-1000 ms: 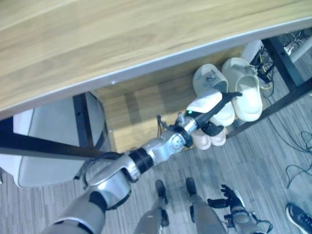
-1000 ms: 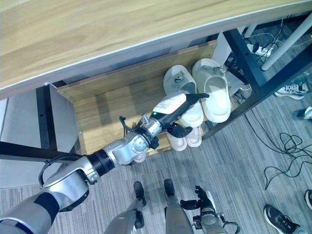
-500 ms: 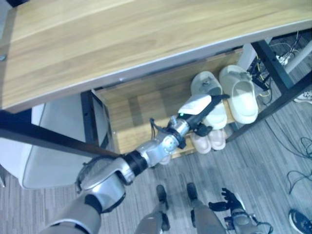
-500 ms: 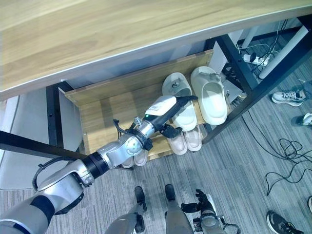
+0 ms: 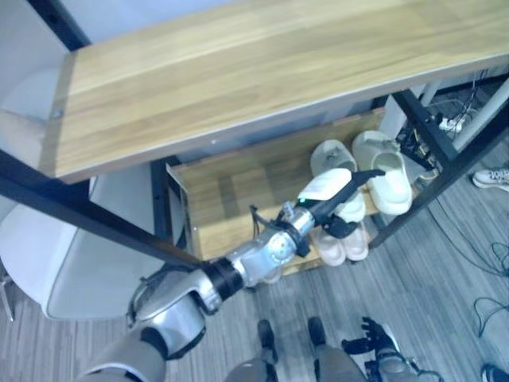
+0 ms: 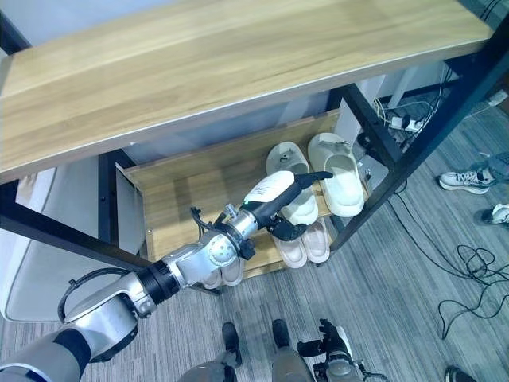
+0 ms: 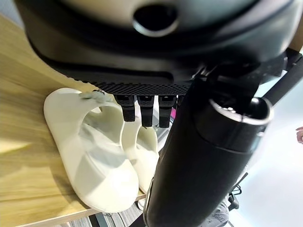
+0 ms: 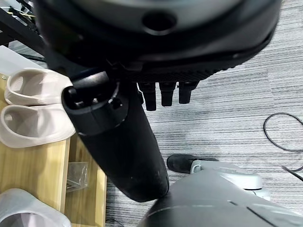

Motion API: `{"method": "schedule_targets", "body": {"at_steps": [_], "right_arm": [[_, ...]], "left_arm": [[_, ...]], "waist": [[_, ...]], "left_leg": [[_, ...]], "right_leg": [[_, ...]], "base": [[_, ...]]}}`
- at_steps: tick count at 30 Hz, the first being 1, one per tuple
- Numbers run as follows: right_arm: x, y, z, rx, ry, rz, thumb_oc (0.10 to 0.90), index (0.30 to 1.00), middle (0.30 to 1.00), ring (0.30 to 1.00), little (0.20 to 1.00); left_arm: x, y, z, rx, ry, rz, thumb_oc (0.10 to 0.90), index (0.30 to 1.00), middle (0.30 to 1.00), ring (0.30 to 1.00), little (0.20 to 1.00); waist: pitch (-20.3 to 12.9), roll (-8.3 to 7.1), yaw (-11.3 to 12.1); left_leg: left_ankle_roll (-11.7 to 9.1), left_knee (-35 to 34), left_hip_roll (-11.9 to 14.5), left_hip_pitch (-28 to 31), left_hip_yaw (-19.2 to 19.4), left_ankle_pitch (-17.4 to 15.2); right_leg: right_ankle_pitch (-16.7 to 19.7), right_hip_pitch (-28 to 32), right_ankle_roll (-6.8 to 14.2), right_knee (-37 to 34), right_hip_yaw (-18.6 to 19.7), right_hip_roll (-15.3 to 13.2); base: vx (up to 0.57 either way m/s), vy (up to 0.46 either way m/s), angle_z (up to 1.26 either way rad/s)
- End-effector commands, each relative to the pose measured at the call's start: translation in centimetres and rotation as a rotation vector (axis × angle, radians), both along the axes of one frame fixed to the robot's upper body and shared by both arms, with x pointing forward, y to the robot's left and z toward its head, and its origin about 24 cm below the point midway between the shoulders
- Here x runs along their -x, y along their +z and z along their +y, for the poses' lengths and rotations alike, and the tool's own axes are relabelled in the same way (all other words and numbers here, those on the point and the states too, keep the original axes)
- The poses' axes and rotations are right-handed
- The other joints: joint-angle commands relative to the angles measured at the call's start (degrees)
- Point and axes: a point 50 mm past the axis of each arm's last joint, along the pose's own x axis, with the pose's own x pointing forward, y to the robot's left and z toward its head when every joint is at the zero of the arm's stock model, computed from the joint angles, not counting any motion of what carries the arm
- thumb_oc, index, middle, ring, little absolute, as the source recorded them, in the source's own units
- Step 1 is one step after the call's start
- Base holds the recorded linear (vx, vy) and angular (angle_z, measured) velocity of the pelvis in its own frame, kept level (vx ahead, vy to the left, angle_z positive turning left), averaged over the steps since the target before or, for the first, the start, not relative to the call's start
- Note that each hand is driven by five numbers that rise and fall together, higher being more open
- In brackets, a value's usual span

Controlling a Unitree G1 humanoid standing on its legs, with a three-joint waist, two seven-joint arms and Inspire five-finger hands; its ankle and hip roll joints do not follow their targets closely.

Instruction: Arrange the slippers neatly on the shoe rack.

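Around the rack: floor, cables, a chair and shoes

We see a grey striped carpet floor (image 6: 413,270) with black cables (image 6: 469,278) looping across it on the right. A white power strip (image 6: 400,122) lies behind the black metal frame (image 6: 398,163), and a pale grey chair (image 5: 48,263) stands at the left. On the floor at the right edge lies a white sneaker (image 6: 460,178), and a dark shoe (image 5: 495,372) sits in the lower corner.
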Motion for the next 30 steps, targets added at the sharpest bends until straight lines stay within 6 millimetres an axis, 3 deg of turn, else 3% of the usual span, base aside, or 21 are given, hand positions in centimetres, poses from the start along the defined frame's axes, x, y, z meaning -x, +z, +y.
{"method": "schedule_targets", "body": {"at_steps": [1,5,11,15,24,30], "right_arm": [[2.4,-0.7,-0.4,-0.013,-0.050,0.041,0.800,0.900,0.900,0.900,0.900],[2.6,-0.9,0.2,-0.037,-0.064,0.036,0.800,0.900,0.900,0.900,0.900],[2.6,-1.0,0.4,-0.042,-0.064,0.038,0.800,0.900,0.900,0.900,0.900],[2.7,-1.0,0.5,-0.039,-0.050,0.037,0.800,0.900,0.900,0.900,0.900],[2.5,-0.8,0.3,-0.025,-0.046,0.026,0.800,0.900,0.900,0.900,0.900],[2.4,-0.7,0.1,-0.020,-0.051,0.020,0.800,0.900,0.900,0.900,0.900]], "left_arm": [[-0.8,5.6,0.2,0.253,0.024,-0.155,0.800,0.900,0.900,0.900,0.900],[-0.6,4.5,2.2,0.245,0.076,-0.176,0.800,0.900,0.900,0.900,0.900],[-0.8,2.1,2.8,0.135,0.120,-0.167,0.800,0.900,0.900,0.900,0.900],[-0.9,-0.4,1.9,0.009,0.130,-0.138,0.800,0.900,0.900,0.900,0.900],[0.5,-3.9,-0.3,-0.085,0.072,-0.038,0.800,0.900,0.900,0.900,0.900],[1.2,-4.2,-1.4,-0.064,0.035,-0.002,0.800,0.900,0.900,0.900,0.900]], "waist": [[-2.6,-0.16,1.3],[-3.2,-0.62,2.1],[-4.1,-1.31,2.6],[-4.7,-1.98,2.5],[-4.9,-2.55,2.1],[-4.5,-2.69,1.7]], "left_leg": [[-2.5,0.0,0.2,3.0,-1.2,-6.5],[-2.6,0.2,0.4,3.6,-1.7,-6.6],[-2.7,0.2,0.5,4.3,-2.0,-6.8],[-2.7,0.0,0.7,4.2,-2.1,-6.6],[-2.6,0.0,0.8,4.0,-2.1,-6.7],[-2.6,0.0,0.9,3.8,-1.9,-6.7]], "right_leg": [[-7.6,1.5,1.5,0.1,-2.9,-0.3],[-7.9,2.6,1.3,0.1,-3.3,-0.2],[-8.0,3.7,1.2,-0.4,-3.9,0.0],[-7.7,3.4,1.1,-0.7,-3.9,0.3],[-7.5,3.1,0.9,-0.8,-3.2,0.6],[-7.5,3.0,0.9,-0.8,-3.1,0.6]], "base": [[0.00,-0.045,-0.03],[0.02,-0.043,0.04],[0.02,-0.023,0.08],[0.00,0.000,0.00],[0.00,0.000,0.00],[0.00,0.000,0.00]]}}
